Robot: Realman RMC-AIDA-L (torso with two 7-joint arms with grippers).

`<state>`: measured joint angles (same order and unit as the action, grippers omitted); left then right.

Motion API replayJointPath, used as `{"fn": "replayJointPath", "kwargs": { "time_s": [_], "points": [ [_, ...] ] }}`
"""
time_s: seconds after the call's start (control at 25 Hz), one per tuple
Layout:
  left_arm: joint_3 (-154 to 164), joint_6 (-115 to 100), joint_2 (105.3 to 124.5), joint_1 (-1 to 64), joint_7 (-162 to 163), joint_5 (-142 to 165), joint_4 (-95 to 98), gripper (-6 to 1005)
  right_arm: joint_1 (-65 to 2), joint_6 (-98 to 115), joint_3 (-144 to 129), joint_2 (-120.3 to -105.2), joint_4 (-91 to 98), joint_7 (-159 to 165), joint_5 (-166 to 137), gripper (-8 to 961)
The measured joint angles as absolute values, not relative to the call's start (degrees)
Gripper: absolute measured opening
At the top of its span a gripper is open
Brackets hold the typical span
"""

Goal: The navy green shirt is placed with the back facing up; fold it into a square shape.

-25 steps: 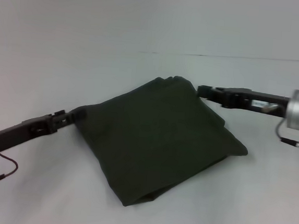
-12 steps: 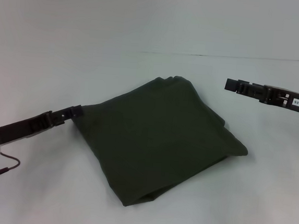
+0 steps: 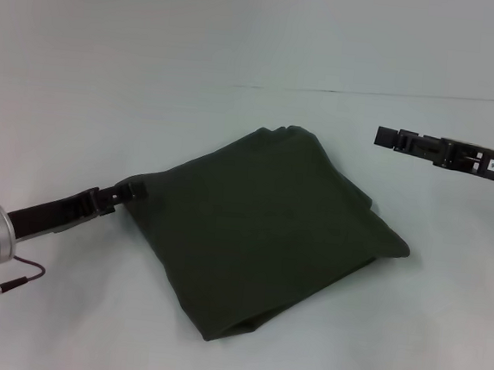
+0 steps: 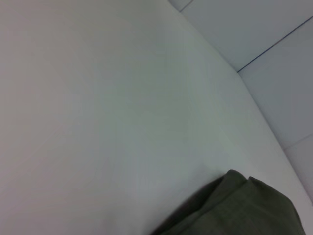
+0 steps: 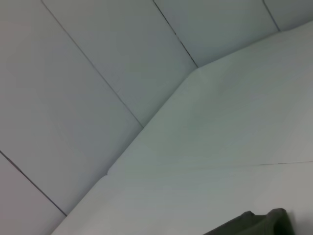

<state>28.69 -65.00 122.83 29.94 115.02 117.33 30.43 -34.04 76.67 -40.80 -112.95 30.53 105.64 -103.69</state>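
Lying folded into a rough square on the white table (image 3: 82, 93), the navy green shirt (image 3: 265, 230) was touched at its left corner by the left gripper (image 3: 132, 192); its finger state could not be told. The right gripper (image 3: 388, 138) was held apart, beyond the shirt's far corner.

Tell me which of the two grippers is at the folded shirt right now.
The left gripper, at the navy green shirt's left corner. The right gripper hangs apart from it, over bare table.
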Motion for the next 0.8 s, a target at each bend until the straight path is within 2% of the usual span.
{"fn": "replayJointPath", "kwargs": {
  "time_s": [0.8],
  "points": [
    [31.1,-64.1,122.71,32.4,115.2,117.3,28.6,874,-33.8,76.5,-40.9,-112.93,30.9,105.7,-103.9,776]
  ]
}}
